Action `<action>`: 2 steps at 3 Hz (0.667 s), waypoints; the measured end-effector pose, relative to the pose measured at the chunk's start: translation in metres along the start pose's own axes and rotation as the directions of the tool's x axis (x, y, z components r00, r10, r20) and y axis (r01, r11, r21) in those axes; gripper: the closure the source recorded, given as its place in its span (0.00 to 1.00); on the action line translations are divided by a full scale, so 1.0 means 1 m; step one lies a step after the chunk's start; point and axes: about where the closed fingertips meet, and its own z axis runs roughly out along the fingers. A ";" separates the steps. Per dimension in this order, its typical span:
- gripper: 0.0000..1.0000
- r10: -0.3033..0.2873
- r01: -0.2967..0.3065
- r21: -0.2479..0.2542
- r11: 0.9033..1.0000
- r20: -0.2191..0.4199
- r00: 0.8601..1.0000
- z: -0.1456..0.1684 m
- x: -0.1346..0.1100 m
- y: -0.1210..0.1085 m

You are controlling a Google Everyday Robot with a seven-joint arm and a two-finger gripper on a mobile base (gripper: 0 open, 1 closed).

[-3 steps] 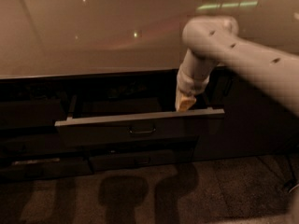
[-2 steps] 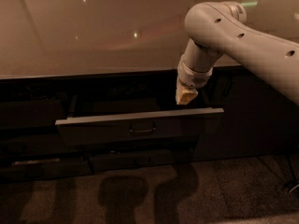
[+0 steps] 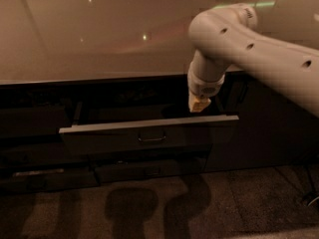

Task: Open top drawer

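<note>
A pale, glossy table [image 3: 99, 29] is spread across the upper part of the camera view, and small points of light are reflected in it. Beneath its front edge a dark cabinet face is set, and the room is dimly lit throughout. A dark speckled floor [image 3: 239, 203] is seen below, marked by soft shadows.

The top drawer [image 3: 109, 141] is found open, standing out from the cabinet face just under the table, its pale upper rim running from left to right and rising slightly toward the right. A small handle [image 3: 152, 139] is fixed at the centre of its front. A shorter drawer front [image 3: 144, 172] lies shut below it.

The white arm [image 3: 259, 49] is brought in from the right. The claw [image 3: 199, 105] is held pointing down just above the drawer's rim, right of centre, perhaps apart from it. Whether the claw is apart or together cannot be told. Open floor is left in front of the drawer.
</note>
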 end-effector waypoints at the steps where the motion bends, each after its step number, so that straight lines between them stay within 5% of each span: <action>1: 1.00 -0.035 0.058 0.213 0.975 -0.110 0.993 -0.027 -0.037 -0.004; 2: 1.00 -0.061 0.128 0.341 0.931 -0.202 0.977 -0.024 -0.053 0.006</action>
